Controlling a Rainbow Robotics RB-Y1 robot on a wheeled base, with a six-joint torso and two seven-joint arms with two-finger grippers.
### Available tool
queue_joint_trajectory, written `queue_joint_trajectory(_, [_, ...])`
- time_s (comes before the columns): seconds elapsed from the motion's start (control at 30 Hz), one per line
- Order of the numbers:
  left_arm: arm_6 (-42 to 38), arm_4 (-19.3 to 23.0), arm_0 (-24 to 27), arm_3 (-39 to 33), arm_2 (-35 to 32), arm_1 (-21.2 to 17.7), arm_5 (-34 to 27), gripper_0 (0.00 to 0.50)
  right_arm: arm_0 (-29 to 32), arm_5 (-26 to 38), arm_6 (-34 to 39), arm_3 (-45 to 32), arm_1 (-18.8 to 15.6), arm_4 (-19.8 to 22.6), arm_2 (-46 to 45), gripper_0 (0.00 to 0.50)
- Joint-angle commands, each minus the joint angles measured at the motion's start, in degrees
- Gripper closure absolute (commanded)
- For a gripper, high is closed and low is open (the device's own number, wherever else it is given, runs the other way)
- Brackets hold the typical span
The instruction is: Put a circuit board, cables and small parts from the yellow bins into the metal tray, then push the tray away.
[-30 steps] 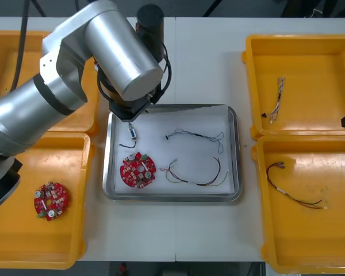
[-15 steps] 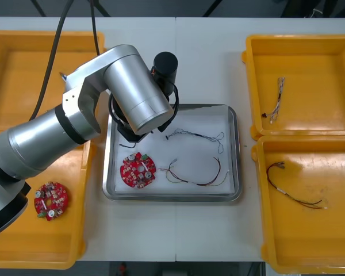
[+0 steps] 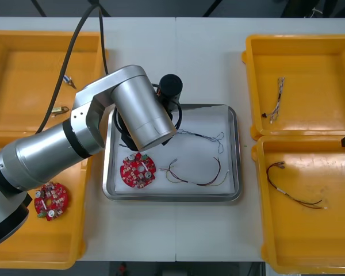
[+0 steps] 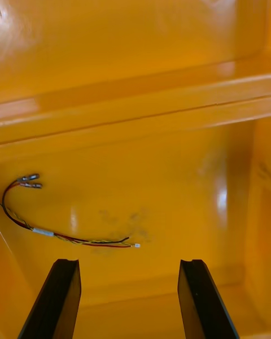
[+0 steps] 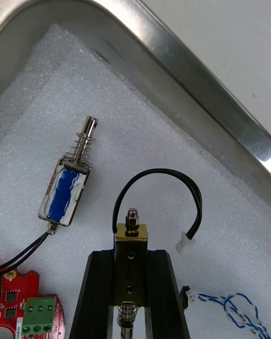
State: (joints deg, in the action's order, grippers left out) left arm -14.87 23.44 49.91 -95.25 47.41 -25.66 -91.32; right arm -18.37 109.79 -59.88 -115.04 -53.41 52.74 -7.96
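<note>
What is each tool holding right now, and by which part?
The left tool grips a small metal part by the sides of its brass-coloured body, above the metal tray. The right tool, open over a yellow bin, holds nothing.

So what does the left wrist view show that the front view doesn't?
Left wrist view adds: the left jaws shut on a small metal part, and a second part lying loose in the tray. Front view adds: the yellow bins, a red and yellow cable in the tray, a spare board in a left bin. Both: the tray, its board, the blue and white cable.
</note>
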Motion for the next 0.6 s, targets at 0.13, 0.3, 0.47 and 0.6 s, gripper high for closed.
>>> queue_joint_trajectory(0.13, [-3.9,-2.0,-0.9,-0.6,1.9,2.3,1.1,0.47,4.2,0.2,2.2,-6.9,0.1,-0.4,-1.9,0.0])
queue_joint_trajectory(0.3, [-4.0,-2.9,-0.9,-0.6,2.1,2.6,1.1,0.211,4.2,0.2,2.2,-8.4,1.2,-1.3,-1.9,0.0])
queue_joint_trajectory(0.47, [-4.0,-3.3,-0.9,-0.6,2.2,2.6,1.4,0.086,4.3,0.2,2.2,-9.2,1.4,-1.1,-1.9,0.0])
queue_joint_trajectory(0.6, [-4.0,-3.1,0.1,-1.4,2.2,1.6,0.9,0.067,4.2,0.2,2.1,-9.4,1.4,-1.1,-1.9,0.0])
